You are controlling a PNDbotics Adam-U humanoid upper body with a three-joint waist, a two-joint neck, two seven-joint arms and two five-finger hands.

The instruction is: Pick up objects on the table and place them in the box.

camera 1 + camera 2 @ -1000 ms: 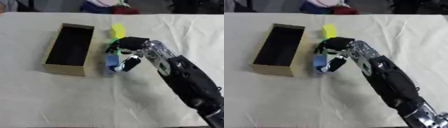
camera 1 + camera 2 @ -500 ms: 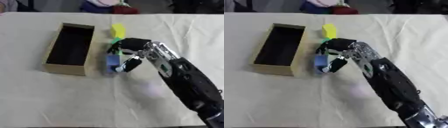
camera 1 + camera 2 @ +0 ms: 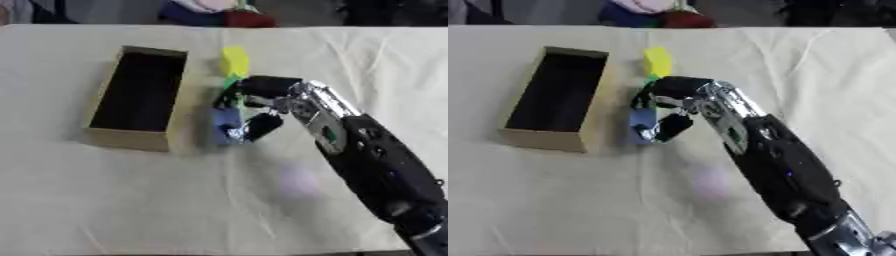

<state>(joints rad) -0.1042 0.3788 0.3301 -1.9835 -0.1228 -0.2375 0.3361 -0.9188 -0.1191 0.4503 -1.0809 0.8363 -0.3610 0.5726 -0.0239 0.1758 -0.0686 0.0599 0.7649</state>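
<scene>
No shift: right hand point(image 3: 255, 106) around blue object point(image 3: 226, 120)

The right hand point(image 3: 677, 102) curls its fingers point(image 3: 670, 127) round a blue object point(image 3: 641, 120) on the worktop point(image 3: 562, 200); the box point(image 3: 594, 105) lies at nine o'clock, a yellow object point(image 3: 656, 55) at twelve.

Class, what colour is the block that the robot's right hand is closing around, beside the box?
Blue. The block shows best in the left eye view, under the right hand.
</scene>
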